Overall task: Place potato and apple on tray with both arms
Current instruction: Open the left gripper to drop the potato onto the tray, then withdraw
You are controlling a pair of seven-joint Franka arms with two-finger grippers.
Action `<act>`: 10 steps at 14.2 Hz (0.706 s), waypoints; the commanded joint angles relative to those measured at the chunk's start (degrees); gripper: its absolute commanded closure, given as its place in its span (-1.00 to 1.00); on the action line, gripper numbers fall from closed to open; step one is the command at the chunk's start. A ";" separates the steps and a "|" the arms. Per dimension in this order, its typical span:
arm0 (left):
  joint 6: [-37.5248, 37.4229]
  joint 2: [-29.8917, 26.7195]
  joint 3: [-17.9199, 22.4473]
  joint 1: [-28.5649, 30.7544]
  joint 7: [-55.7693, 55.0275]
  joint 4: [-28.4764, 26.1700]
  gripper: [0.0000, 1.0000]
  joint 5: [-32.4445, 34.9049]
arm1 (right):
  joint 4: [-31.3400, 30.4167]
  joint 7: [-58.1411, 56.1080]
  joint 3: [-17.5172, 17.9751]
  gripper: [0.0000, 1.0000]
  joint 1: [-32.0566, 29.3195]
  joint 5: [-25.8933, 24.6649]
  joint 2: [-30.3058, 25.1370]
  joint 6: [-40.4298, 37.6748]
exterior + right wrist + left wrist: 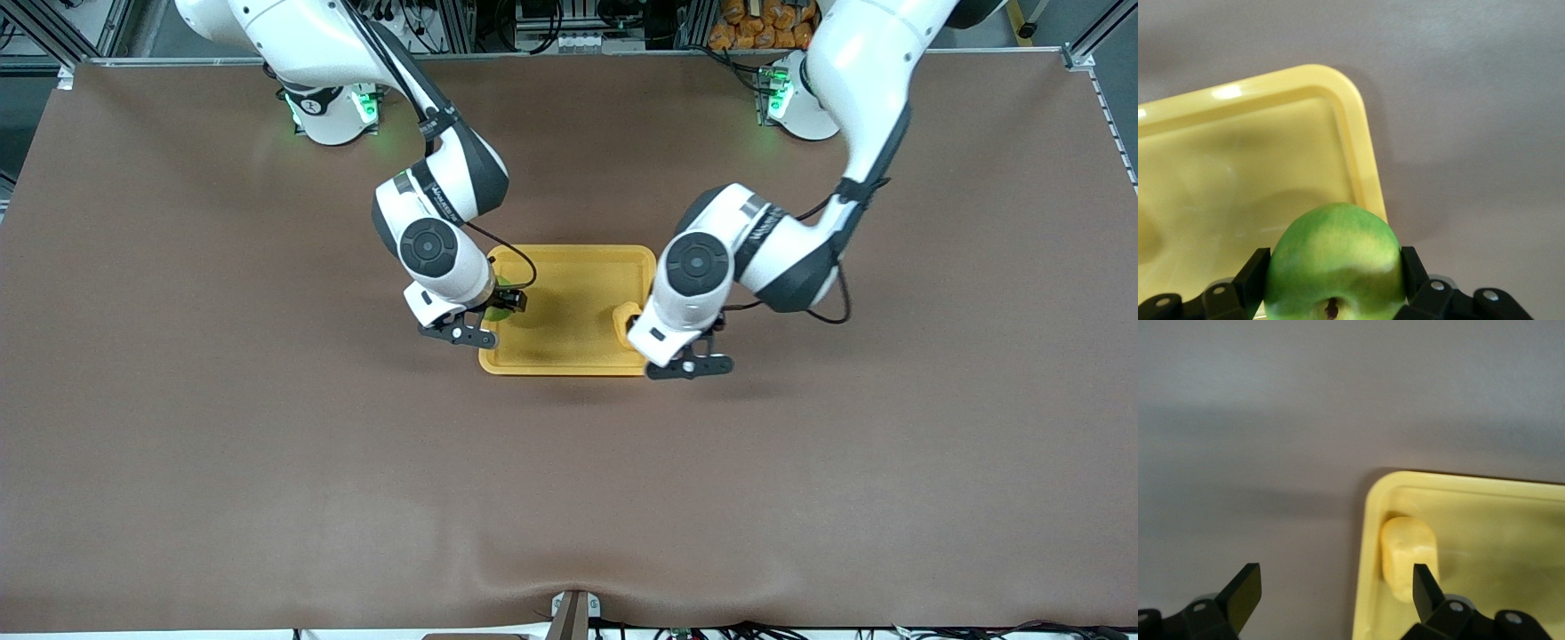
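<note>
The yellow-orange tray (569, 267) lies mid-table. My right gripper (507, 302) is shut on the green apple (494, 309) and holds it over the tray's rim at the right arm's end. In the right wrist view the apple (1335, 257) sits between the fingers (1253, 273), with the tray (1238, 160) below it. The potato (626, 320) lies in the tray by the rim at the left arm's end. My left gripper (642, 340) is open well above it, off towards the outer side of the tray rim. In the left wrist view the gripper (1336, 593) is high over the tray rim (1367, 547), and one finger shows beside the potato (1405, 550) without holding it.
The brown table cloth (267, 444) surrounds the tray on all sides. The arms' bases (333, 111) stand at the table's back edge. Nothing else lies on the table.
</note>
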 commanded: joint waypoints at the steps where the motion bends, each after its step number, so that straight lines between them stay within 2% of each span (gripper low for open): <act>1: -3.95 -4.50 -0.48 3.99 2.43 -0.43 -1.00 0.22 | 0.42 1.99 -0.50 1.00 1.27 1.10 1.63 2.03; 4: -7.82 -8.72 -0.65 7.43 3.31 -0.43 -1.00 0.31 | 0.68 3.13 -0.50 1.00 2.23 1.10 2.86 2.48; 8: -9.76 -12.59 -0.56 13.31 13.13 -0.52 -1.00 0.31 | 0.86 4.90 -0.50 1.00 2.85 1.10 4.97 5.73; 9: -10.29 -13.56 -0.57 14.89 15.25 -0.52 -1.00 0.31 | 0.86 5.25 -0.50 0.86 3.11 1.10 5.15 5.99; 10: -10.99 -14.09 -0.65 16.21 17.70 -0.43 -1.00 0.22 | 0.95 5.60 -0.50 0.34 3.12 1.10 5.15 6.00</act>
